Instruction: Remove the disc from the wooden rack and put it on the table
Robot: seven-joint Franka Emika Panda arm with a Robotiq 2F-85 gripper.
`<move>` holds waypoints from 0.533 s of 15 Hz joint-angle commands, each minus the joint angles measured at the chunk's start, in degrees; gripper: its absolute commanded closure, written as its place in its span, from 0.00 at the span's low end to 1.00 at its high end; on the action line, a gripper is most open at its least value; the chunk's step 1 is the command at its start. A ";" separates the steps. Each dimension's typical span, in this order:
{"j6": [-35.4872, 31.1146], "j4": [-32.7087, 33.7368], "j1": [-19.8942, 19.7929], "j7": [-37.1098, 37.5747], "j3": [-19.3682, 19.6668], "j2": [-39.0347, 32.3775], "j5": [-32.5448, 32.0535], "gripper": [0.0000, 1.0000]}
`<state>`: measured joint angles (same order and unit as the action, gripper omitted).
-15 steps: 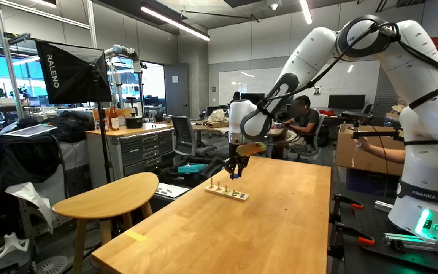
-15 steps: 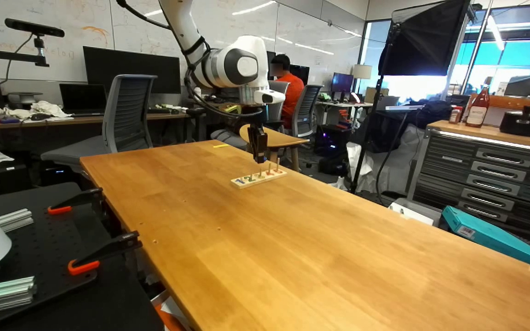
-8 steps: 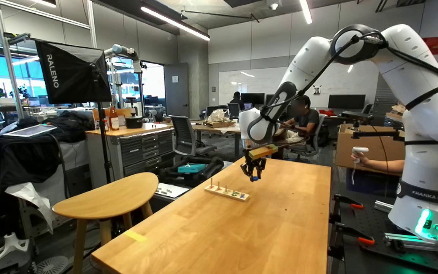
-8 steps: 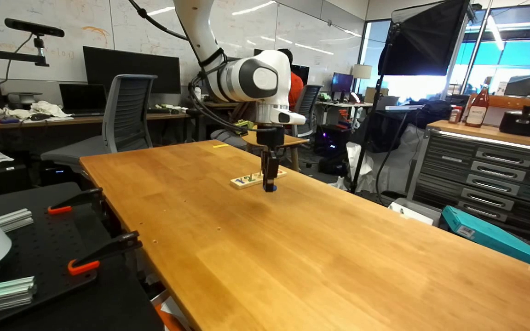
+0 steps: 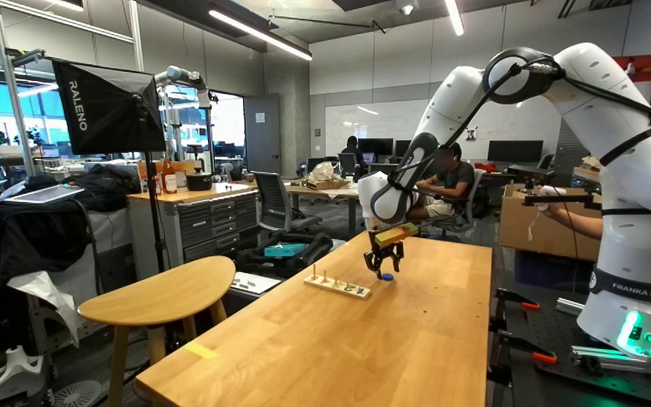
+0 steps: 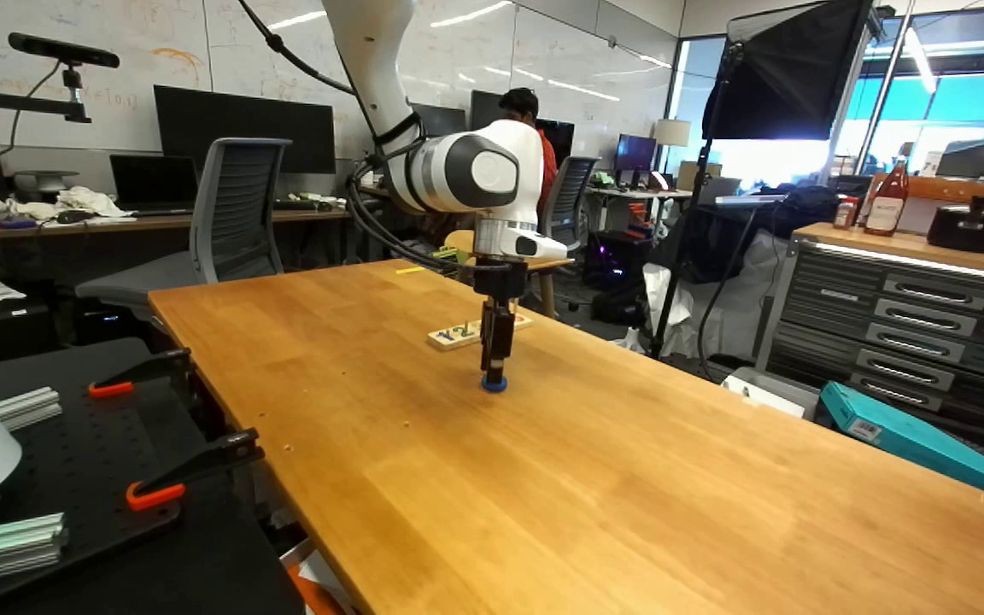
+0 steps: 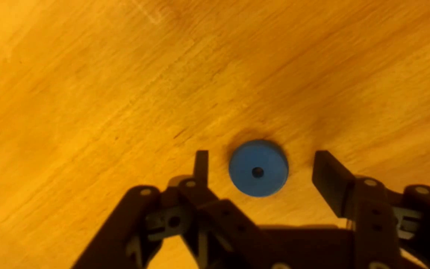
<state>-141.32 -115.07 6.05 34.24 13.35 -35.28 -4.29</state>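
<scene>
The blue disc point(image 7: 243, 164) lies flat on the table point(image 7: 88, 93), its centre hole facing up. In the wrist view my gripper point(image 7: 260, 155) is open around it, with bare wood between the disc and each of the fingers point(image 7: 330, 179). Both exterior views show the disc point(image 5: 387, 277) point(image 6: 496, 387) just under the gripper's fingertips, a short way from the wooden rack point(image 5: 334, 286) point(image 6: 455, 336). Thin upright pegs stand along the rack, with coloured numbers painted beside them. My gripper partly hides the rack in an exterior view point(image 6: 496, 342).
A smaller rounded wooden table point(image 5: 161, 291) stands beside the long tabletop's edge. Black clamps with orange tips point(image 6: 155, 495) sit along the robot-side edge. A strip of yellow tape point(image 5: 202, 350) marks one end of the tabletop. A person point(image 5: 452, 178) sits in the background.
From above the rack, my gripper has carried the disc sideways and down to the tabletop. Its fingers have parted, and the disc is let go onto the wood.
</scene>
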 commanded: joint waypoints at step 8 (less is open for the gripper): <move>16.68 -8.99 -1.55 -17.08 -7.02 28.66 1.75 0.00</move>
<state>-130.78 -119.23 7.07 25.22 9.63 -17.08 -4.16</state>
